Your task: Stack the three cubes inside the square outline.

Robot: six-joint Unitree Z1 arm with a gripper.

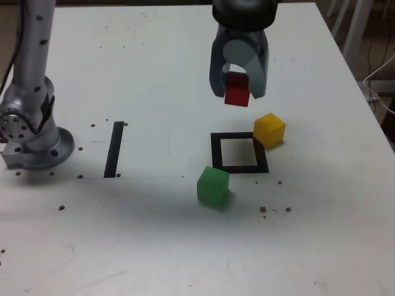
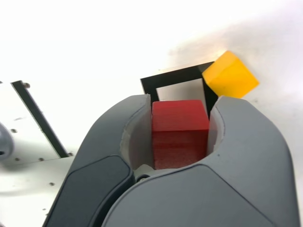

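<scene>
Exterior view: red cube point(image 1: 237, 90) pinched in gripper point(image 1: 239, 86), held above table.
Risk: yellow cube point(image 1: 269, 129), overlapping outline point(image 1: 239, 152) at 2 o'clock, could be knocked during lowering.

Three cubes, one red cube point(image 1: 237, 90), one yellow cube point(image 1: 270, 129), one green cube point(image 1: 213, 187); one square outline point(image 1: 239, 153); one black strip point(image 1: 114, 148).

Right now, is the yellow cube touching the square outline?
Touching, or at least overlapping it. The wrist view shows the yellow cube covering the outline's corner with no gap; the exterior view shows the cube against that same corner.
</scene>
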